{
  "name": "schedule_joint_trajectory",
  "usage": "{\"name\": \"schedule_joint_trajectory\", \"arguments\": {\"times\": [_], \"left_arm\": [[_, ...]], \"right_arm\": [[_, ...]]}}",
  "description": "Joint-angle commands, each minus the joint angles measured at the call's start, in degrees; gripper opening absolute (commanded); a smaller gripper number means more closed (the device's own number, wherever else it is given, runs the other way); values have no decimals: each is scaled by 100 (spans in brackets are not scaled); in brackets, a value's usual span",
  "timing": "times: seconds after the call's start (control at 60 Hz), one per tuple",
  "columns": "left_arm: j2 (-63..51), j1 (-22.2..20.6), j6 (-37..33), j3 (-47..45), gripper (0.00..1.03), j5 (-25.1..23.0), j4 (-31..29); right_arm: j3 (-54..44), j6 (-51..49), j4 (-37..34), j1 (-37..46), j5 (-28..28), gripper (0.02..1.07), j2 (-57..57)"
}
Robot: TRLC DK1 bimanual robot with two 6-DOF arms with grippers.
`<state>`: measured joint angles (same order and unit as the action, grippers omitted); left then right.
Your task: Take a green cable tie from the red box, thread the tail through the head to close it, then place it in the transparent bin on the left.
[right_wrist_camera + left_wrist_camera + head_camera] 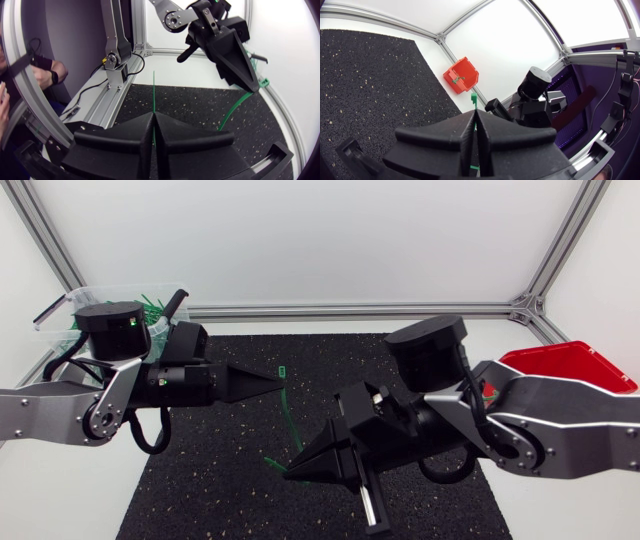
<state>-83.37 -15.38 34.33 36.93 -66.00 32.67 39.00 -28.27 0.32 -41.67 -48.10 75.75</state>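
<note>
Left tool (pixel 272 384) pinches the green tie (pixel 291 418) by its head, right tool (pixel 297 471) pinches the tail, up over the worktop (pixel 200 500). Tail's thin & bendy: it could miss the hole or slip out.

There are two arms with silver-grey links and black joints, the left arm (pixel 50 405) and the right arm (pixel 570 420). Each carries one matte black wedge-fingered gripper, the left gripper (pixel 280 380) and the right gripper (pixel 291 473), so there are two grippers and four fingers. One black speckled mat (pixel 240 500) covers the tabletop. One long green cable tie (pixel 290 415) runs between the two grippers. One red plastic box (pixel 565 365) sits at the right edge, and the left wrist view shows one loose green tie (pixel 457 79) inside it. One transparent plastic bin (pixel 68 308) stands at the far left corner, holding a tangle of green ties (pixel 152 308) too dense to count.
</note>
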Motion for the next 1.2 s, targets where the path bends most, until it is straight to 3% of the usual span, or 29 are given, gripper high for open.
{"name": "schedule_joint_trajectory", "arguments": {"times": [0.0, 0.167, 0.367, 0.55, 0.817, 1.183], "left_arm": [[181, -123, -137, -256, 4, 69, 214], [339, -308, -163, -476, 4, 254, 566], [682, -431, -172, -696, 4, 439, 697], [840, -572, -163, -845, 4, 570, 741], [1464, -1020, 136, -933, 4, 1089, 759], [2554, -1662, 461, -775, 4, 1950, 557]], "right_arm": [[389, 744, -462, -43, -24, 8, -95], [652, 2142, -735, 106, -51, 8, -69], [1048, 3152, -1412, 221, -517, 8, -95], [1153, 4242, -1447, 203, -868, 8, -227], [1232, 5939, -1464, 177, -1387, 8, -552], [1654, 7503, -1772, 19, -1395, 8, -1255]]}}
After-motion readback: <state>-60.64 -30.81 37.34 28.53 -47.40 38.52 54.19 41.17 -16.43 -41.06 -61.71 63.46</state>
